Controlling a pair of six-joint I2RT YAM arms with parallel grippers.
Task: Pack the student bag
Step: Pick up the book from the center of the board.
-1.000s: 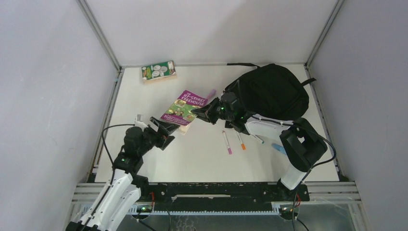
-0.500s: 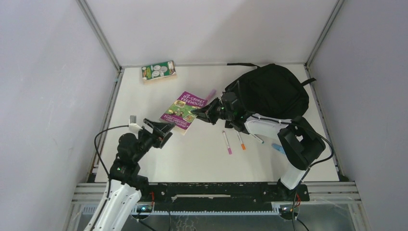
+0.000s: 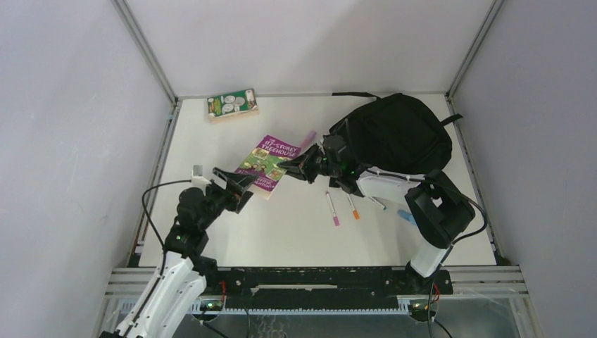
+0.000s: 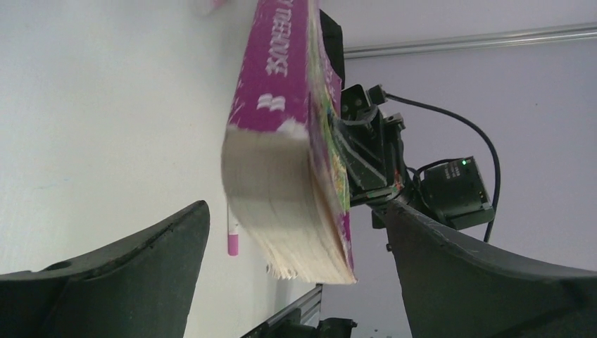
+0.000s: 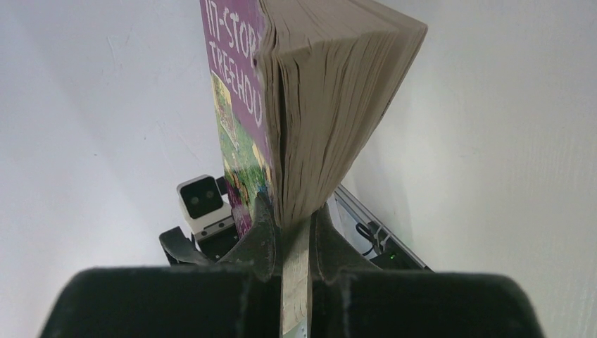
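Lower left of the frame: we find the left claw (image 3: 245, 189) pulled back from the near corner of the purple book (image 3: 273, 156), which it overlapped a second ago. Its fingers now stand wide, just off that edge, and the arm behind has risen slightly.

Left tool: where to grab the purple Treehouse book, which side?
Likely the free near corner of the purple book, approached from the left arm's side, left tool open across its thickness. The right tool pinches the opposite edge, so this corner is exposed.
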